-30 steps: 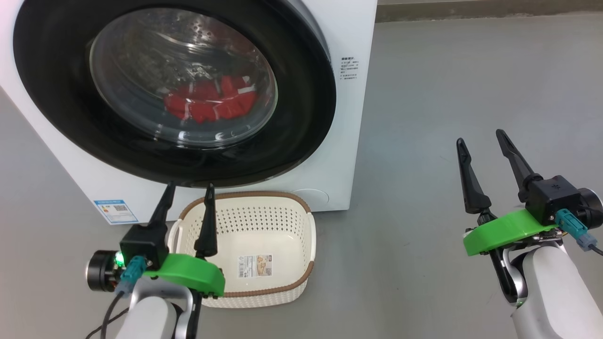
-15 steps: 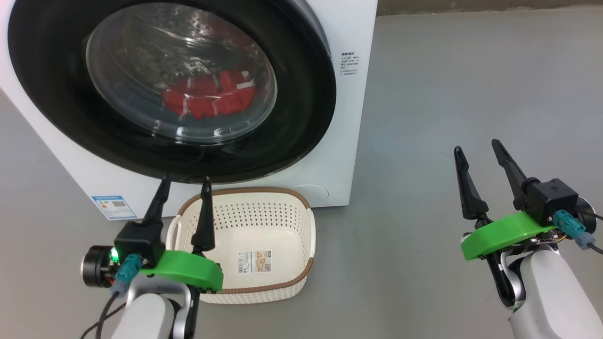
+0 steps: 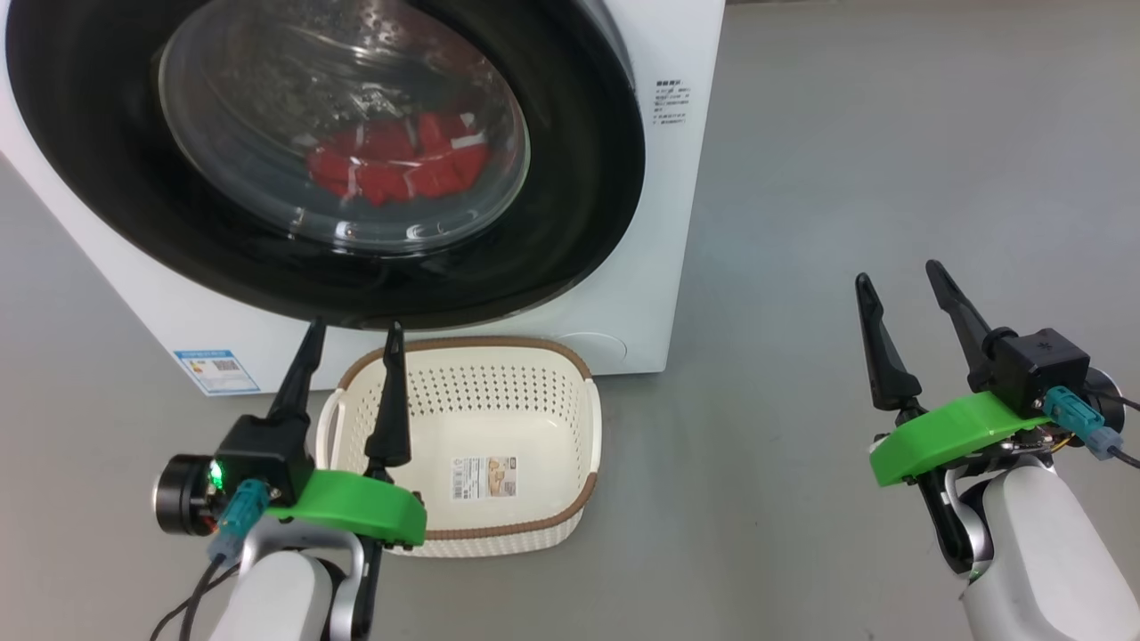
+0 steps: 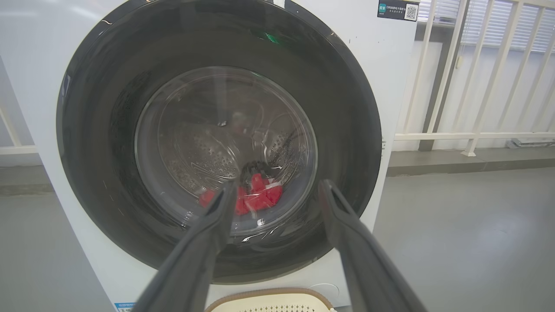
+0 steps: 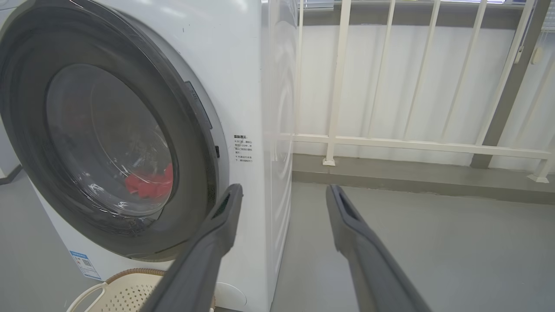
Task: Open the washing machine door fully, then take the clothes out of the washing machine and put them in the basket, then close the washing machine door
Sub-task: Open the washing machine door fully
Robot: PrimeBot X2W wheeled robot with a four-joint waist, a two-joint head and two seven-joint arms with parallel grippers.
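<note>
Left tool (image 3: 355, 328) and right tool (image 3: 898, 271) both stand spread wide and empty.

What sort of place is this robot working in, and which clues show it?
Probably a laundry corner, perhaps a balcony or utility area: a white front-loading washing machine on a bare grey floor, a perforated basket before it, and a white railing beside it.

One washing machine (image 3: 677, 223), one basket (image 3: 534, 405), two pincers (image 3: 355, 328) (image 3: 897, 273)

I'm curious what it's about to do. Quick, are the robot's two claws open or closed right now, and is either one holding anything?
Left gripper: open, holding nothing.
Right gripper: open, holding nothing.
</note>
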